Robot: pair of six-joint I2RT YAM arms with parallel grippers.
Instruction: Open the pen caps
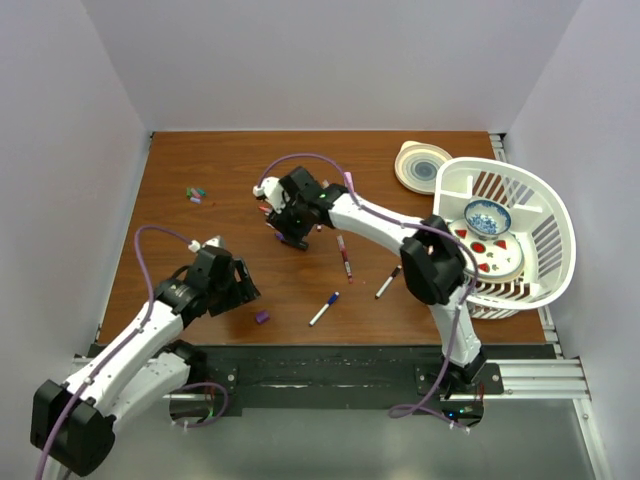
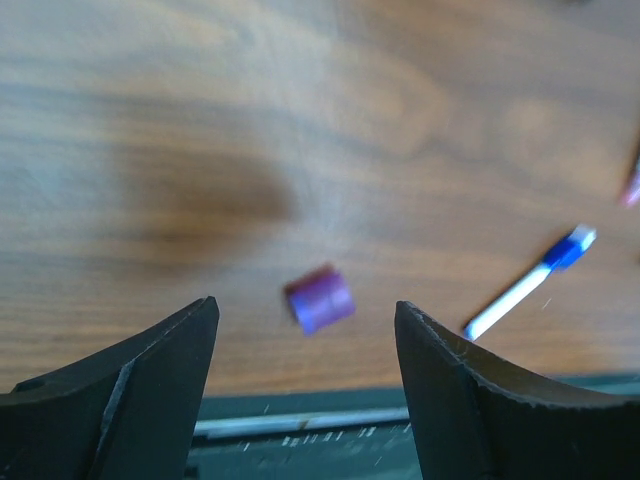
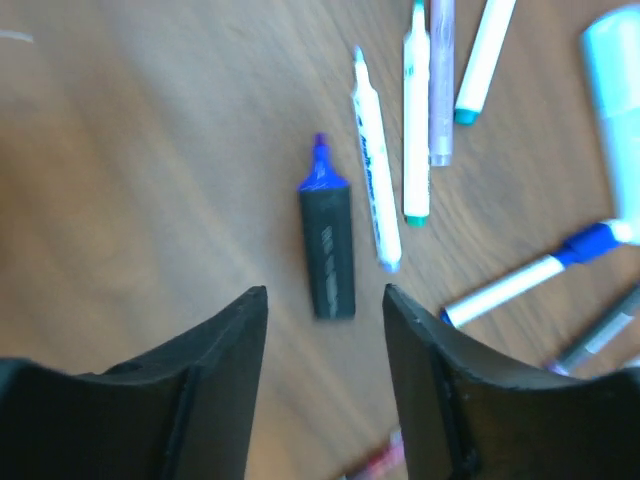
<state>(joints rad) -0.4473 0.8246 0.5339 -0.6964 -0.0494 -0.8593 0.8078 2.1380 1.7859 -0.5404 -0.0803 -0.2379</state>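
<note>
A loose purple pen cap [image 2: 320, 297] lies on the wood table just beyond my open, empty left gripper [image 2: 305, 320]; from above the cap [image 1: 262, 317] sits right of that gripper [image 1: 245, 290]. My right gripper [image 3: 325, 300] is open and empty above a dark highlighter with a bare blue tip [image 3: 328, 250]. Beside it lie white pen barrels [image 3: 372, 170], one with a teal end [image 3: 415, 120], and a pen with a blue cap [image 3: 590, 243]. From above, the right gripper [image 1: 290, 235] hides most of that cluster.
A few loose caps [image 1: 197, 194] lie at the back left. A red pen [image 1: 343, 257], a blue-capped pen [image 1: 323, 309] and a black-capped pen [image 1: 387, 283] lie mid-table. A white basket [image 1: 555, 215] with dishes and a round lid [image 1: 423, 166] stand at the right.
</note>
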